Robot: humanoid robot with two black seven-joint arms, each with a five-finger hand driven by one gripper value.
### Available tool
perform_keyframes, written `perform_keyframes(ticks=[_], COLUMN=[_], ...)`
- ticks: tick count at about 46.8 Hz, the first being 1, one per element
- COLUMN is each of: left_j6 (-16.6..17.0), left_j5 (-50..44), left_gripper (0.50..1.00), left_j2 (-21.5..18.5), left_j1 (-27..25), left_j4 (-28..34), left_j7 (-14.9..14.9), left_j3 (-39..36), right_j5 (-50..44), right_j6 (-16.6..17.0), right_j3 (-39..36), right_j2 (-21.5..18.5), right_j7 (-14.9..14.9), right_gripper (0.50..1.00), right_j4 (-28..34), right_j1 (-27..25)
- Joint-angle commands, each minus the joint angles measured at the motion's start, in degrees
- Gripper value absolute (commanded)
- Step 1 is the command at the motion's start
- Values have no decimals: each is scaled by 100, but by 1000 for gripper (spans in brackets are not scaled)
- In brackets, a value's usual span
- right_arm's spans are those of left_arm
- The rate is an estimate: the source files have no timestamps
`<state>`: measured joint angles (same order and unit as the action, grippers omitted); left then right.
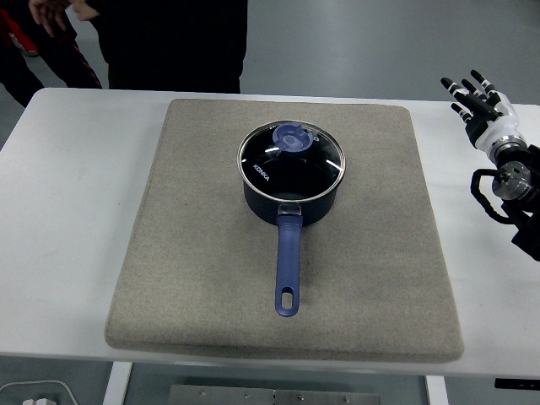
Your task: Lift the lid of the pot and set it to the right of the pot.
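From the head view, we see the pot (291,190) at the centre of the mat (202,278) on the table (67,211), its handle (288,266) pointing to 6 o'clock. The lid (292,152) sits on the pot, its knob (293,137) toward 12 o'clock. Our right hand (475,103) hovers at 2 o'clock from the pot, well apart, fingers spread and empty. A person (169,42) stands at 11 o'clock beyond the table.

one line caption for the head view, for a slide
Lidded pot on a grey mat, right hand open at the table's right edge.
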<state>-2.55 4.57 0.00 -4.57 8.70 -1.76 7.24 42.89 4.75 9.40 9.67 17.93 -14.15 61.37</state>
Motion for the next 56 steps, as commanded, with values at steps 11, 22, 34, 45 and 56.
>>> perform_keyframes(ticks=[11, 22, 34, 45, 56], left_j6=[9, 0, 0, 0, 0], left_j5=[18, 18, 18, 18, 18], left_gripper=[1000, 1000, 1000, 1000, 1000], left_j2=[0, 0, 0, 0, 0], left_j1=[0, -1, 237, 237, 237], left_j4=[0, 0, 0, 0, 0], left_j7=[-9, -9, 0, 0, 0], left_j3=[5, 23, 23, 23, 23], right_j5=[0, 9, 18, 18, 27], right_j6=[8, 8, 17, 52, 79], right_j3=[0, 0, -9, -9, -9], right_j2=[26, 26, 70, 210, 298], right_j7=[0, 9, 9, 9, 9], right_gripper=[946, 946, 946, 946, 946], right_j4=[0, 0, 0, 0, 0], right_j1=[-2, -20, 7, -2, -20])
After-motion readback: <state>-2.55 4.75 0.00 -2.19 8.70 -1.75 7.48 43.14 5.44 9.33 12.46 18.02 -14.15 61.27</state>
